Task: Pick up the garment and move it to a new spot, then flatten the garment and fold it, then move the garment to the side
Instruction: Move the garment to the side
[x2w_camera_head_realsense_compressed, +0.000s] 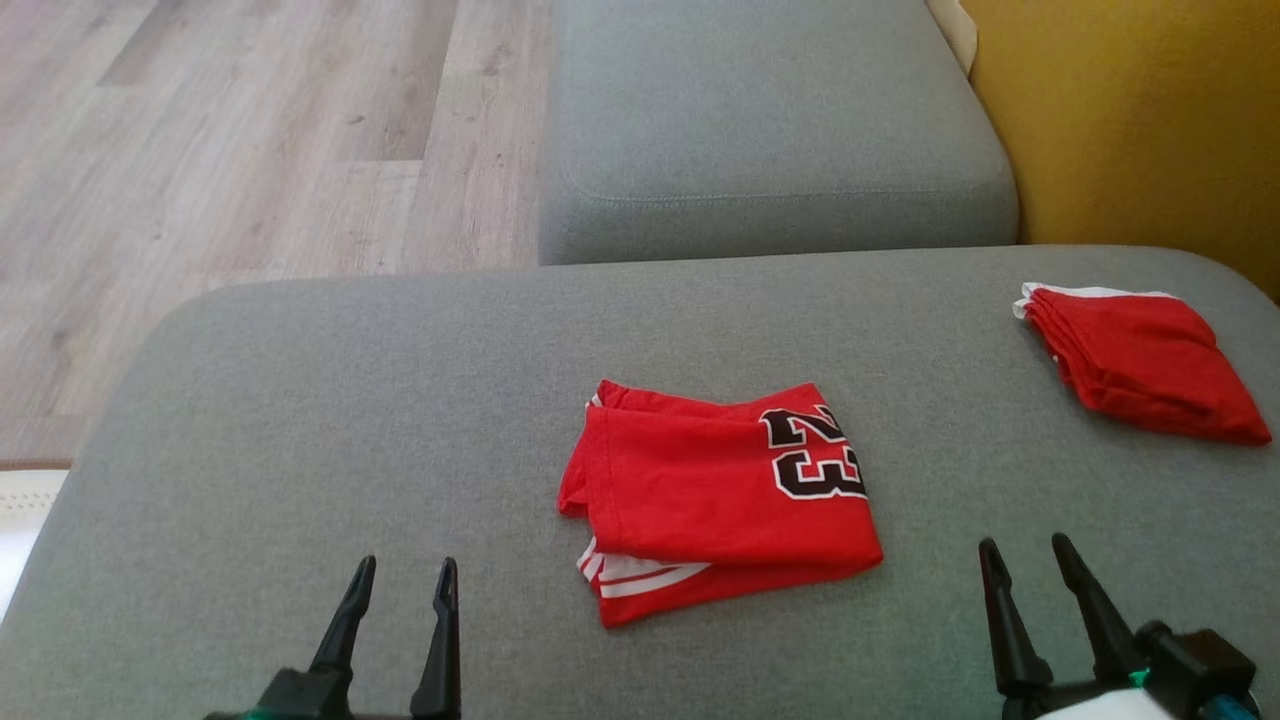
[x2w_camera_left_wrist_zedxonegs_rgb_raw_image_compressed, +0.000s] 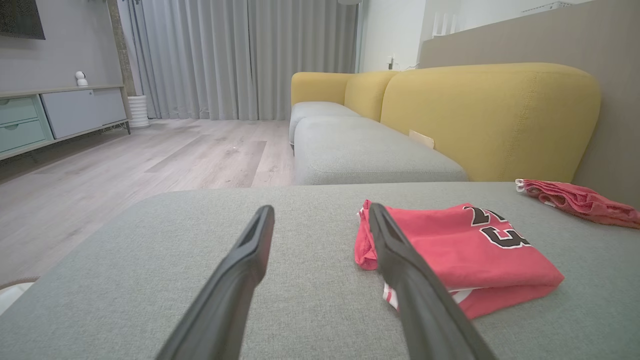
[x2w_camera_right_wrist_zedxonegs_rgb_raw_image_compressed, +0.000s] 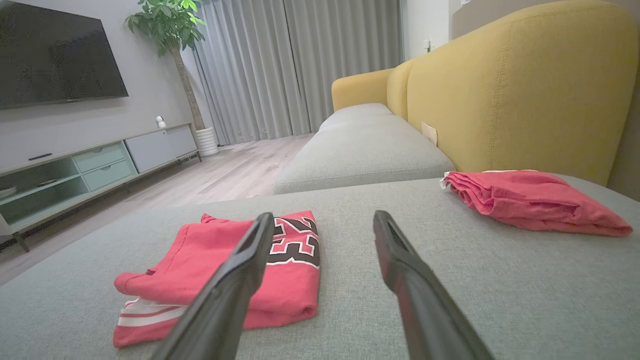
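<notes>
Left gripper (x2w_camera_head_realsense_compressed: 408, 562) and right gripper (x2w_camera_head_realsense_compressed: 1024, 541), bases cut off below, gape wide and empty; the number on the folded jersey (x2w_camera_head_realsense_compressed: 700, 490) is partly hidden.

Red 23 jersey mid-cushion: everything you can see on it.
The jersey is red soft-looking fabric, folded into a rough layered rectangle. A black, white-outlined 23 lies sideways at its right edge in the head view; white stripes show at the near-left corner. It lies flat on the grey cushion; nothing else touches it.
</notes>
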